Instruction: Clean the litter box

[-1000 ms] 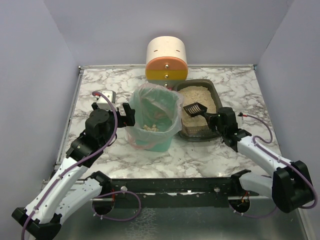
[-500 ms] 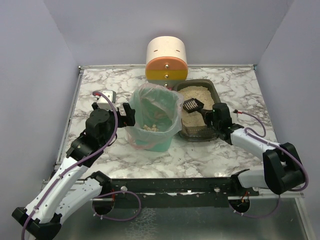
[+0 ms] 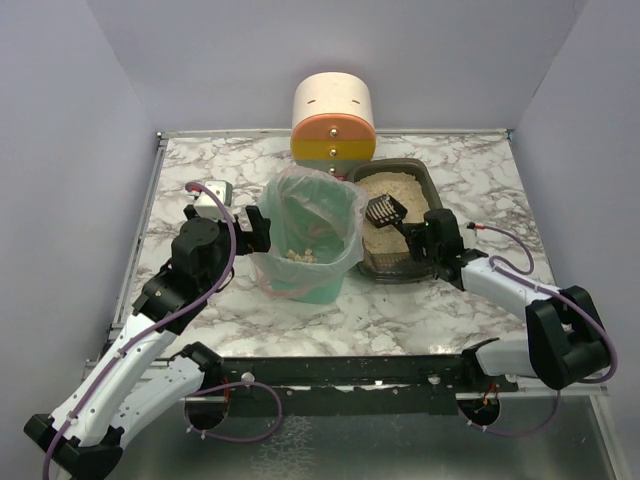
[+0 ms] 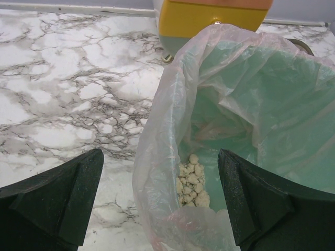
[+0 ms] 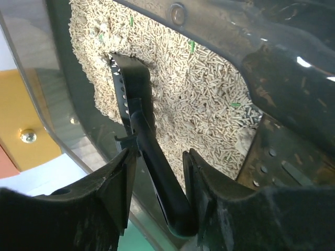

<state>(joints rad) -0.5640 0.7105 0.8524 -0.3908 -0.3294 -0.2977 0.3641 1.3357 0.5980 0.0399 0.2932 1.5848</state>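
The litter box [image 3: 396, 268] is a dark grey tray of beige litter, right of the green bin [image 3: 308, 282]. A black slotted scoop [image 3: 383, 210] lies with its head on the litter and its handle running back to my right gripper [image 3: 415, 236]. In the right wrist view the scoop [image 5: 137, 99] handle sits between the fingers of my right gripper [image 5: 159, 178], which stand open with a gap on the left side. The litter box [image 5: 285, 73] wall rises on the right. My left gripper [image 4: 159, 193] is open, straddling the bin's clear bag [image 4: 157, 130] rim above pale clumps [image 4: 191, 180].
A cream, orange and yellow cylinder [image 3: 333, 120] stands behind the bin and the tray, and its yellow band [image 4: 214, 18] shows in the left wrist view. The marble table [image 3: 200, 170] has walls on three sides.
My right arm has dropped lower and set the scoop's head on the litter. Its jaws, shut on the handle before, have parted. The left arm has not moved.
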